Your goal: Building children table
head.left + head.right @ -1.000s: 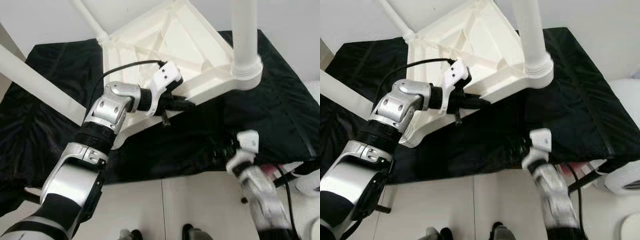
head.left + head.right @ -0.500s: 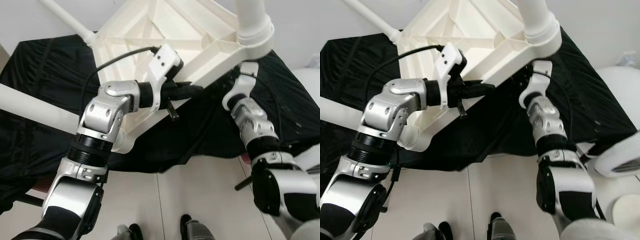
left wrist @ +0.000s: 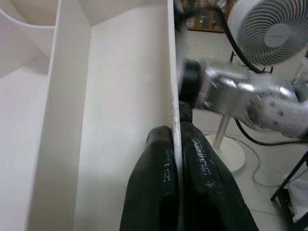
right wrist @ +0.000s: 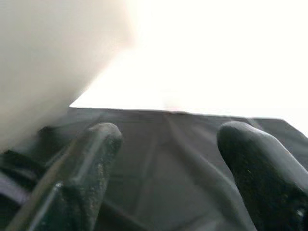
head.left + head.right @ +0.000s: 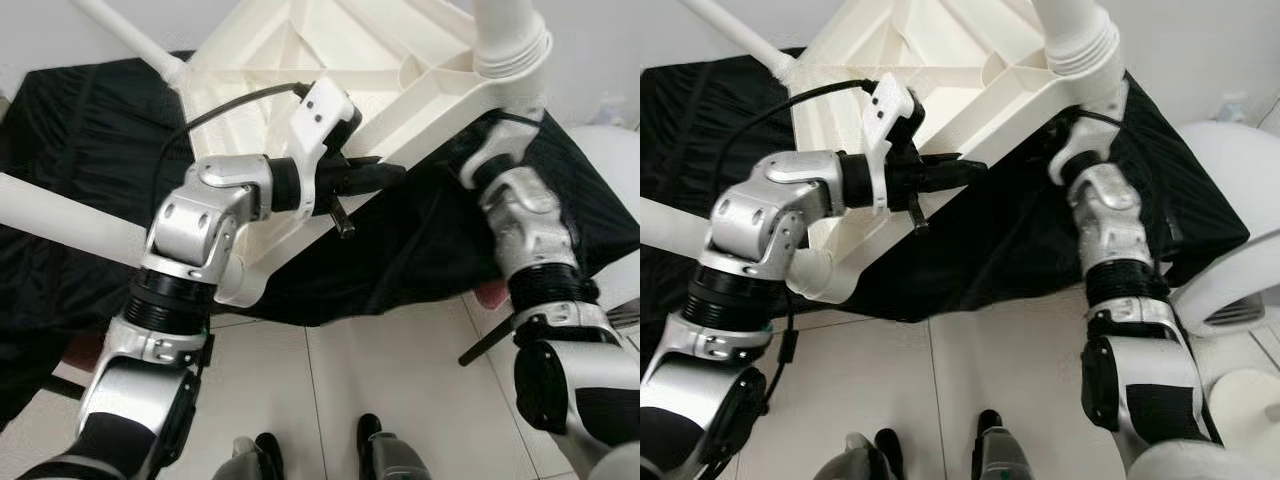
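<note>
A: Where is the white table [image 5: 330, 60]?
B: Upturned, tilted, from centre to 12 o'clock, over the black cloth [image 5: 90, 140]. One leg [image 5: 510, 30] rises at 1 o'clock, another [image 5: 70, 215] runs out at 9.
A: Left gripper [image 3: 177, 144]?
B: Centre, fingers pinched tight on the table's thin rim.
A: Right gripper [image 4: 166, 144]?
B: At 2 o'clock, tucked beneath the leg's corner socket, fingers [image 4: 89, 159] spread apart, cloth between them.

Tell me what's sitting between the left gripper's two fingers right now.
The thin white edge wall of the upturned table top runs between the left gripper's fingers, which are shut on it. The left wrist view shows this best.
</note>
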{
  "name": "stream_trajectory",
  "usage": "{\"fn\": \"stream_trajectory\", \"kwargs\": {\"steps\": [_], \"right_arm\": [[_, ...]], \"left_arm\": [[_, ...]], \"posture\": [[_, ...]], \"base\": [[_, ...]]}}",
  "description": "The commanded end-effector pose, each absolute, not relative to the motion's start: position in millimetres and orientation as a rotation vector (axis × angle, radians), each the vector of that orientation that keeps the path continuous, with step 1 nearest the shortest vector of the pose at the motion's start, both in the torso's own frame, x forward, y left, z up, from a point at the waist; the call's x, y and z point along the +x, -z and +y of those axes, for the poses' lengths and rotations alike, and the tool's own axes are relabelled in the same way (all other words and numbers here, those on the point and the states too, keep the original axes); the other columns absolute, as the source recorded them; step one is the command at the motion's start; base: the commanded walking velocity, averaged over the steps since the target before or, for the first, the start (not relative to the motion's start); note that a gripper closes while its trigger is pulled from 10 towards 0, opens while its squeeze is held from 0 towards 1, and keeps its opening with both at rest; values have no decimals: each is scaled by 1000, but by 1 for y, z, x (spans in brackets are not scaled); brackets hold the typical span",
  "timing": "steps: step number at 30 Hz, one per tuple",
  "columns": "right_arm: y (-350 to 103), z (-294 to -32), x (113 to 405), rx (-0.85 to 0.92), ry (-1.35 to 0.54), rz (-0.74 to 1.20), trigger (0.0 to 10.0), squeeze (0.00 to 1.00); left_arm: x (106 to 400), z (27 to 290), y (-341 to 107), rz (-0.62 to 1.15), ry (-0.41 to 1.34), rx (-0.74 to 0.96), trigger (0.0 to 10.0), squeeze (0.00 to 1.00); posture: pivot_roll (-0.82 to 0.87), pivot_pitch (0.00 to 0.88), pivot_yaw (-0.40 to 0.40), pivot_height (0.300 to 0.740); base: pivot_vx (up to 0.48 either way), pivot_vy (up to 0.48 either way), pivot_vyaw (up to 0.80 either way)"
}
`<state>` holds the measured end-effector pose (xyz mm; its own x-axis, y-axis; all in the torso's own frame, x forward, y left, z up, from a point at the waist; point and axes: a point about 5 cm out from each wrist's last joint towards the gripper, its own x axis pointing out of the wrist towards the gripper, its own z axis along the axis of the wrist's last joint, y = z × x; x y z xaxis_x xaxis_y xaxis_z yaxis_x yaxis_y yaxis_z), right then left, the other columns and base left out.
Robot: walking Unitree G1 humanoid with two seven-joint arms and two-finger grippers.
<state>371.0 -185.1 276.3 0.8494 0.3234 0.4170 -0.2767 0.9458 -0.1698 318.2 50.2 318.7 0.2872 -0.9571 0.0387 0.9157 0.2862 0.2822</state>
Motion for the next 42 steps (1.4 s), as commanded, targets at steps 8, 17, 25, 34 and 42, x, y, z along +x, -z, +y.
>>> {"fn": "stream_trajectory", "kwargs": {"steps": [8, 17, 25, 34, 42], "right_arm": [[-228, -178, 321, -64, -393, -349, 10000, 0], [-314, -202, 336, -31, -227, -618, 10000, 0], [-375, -202, 348, -14, -237, -769, 10000, 0], [-425, -167, 361, -13, -377, -846, 10000, 0], [-433, -142, 372, -22, -495, -817, 10000, 0]], "left_arm": [[312, 56, -338, -302, 1253, 244, 10000, 0], [304, 51, -338, -317, 1283, 222, 10000, 0], [289, 47, -357, -409, 1299, 198, 10000, 0], [281, 52, -381, -524, 1241, 149, 10000, 0], [285, 72, -391, -566, 1109, 89, 10000, 0]], "posture": [[-126, 159, 77, 740], [-137, 149, 73, 740], [-108, 144, 40, 740], [-101, 142, 4, 740], [-98, 143, -19, 740]], "base": [[0, 0, 0], [0, 0, 0], [0, 0, 0], [0, 0, 0], [0, 0, 0]]}}
